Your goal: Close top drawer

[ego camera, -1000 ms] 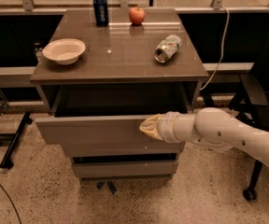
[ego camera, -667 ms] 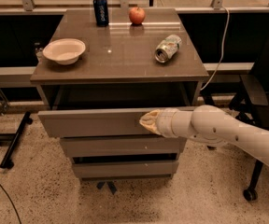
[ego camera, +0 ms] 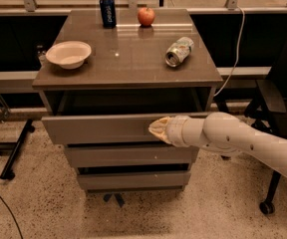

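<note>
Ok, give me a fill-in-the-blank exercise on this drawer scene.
1. The hand is against the front of the top drawer, which is partly ___.
2. The blue can stands upright; the silver can lies on its ___.
3. The apple stands beside the ___ can.
Missing words: open; side; blue.

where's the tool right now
In the camera view, the tool is against the front of the top drawer, right of its centre, below the cabinet top and its tipped can.
</note>
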Action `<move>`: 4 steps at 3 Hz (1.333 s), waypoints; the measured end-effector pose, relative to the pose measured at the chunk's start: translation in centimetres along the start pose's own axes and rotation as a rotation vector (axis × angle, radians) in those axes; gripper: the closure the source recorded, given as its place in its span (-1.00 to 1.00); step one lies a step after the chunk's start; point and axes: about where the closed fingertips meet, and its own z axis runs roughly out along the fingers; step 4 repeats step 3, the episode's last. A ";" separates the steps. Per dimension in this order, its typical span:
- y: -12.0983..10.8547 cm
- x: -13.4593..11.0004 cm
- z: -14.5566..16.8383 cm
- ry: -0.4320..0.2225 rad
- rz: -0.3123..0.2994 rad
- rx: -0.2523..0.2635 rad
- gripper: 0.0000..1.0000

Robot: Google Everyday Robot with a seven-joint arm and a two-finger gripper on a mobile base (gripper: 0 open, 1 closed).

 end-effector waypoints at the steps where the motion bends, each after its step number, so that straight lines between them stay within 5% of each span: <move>1: 0.1 -0.1 0.1 -0.001 -0.001 -0.003 -0.75; 2: 0.2 -0.2 0.3 -0.003 -0.001 -0.006 -1.00; 4: 0.2 -0.2 0.3 -0.003 -0.001 -0.006 -1.00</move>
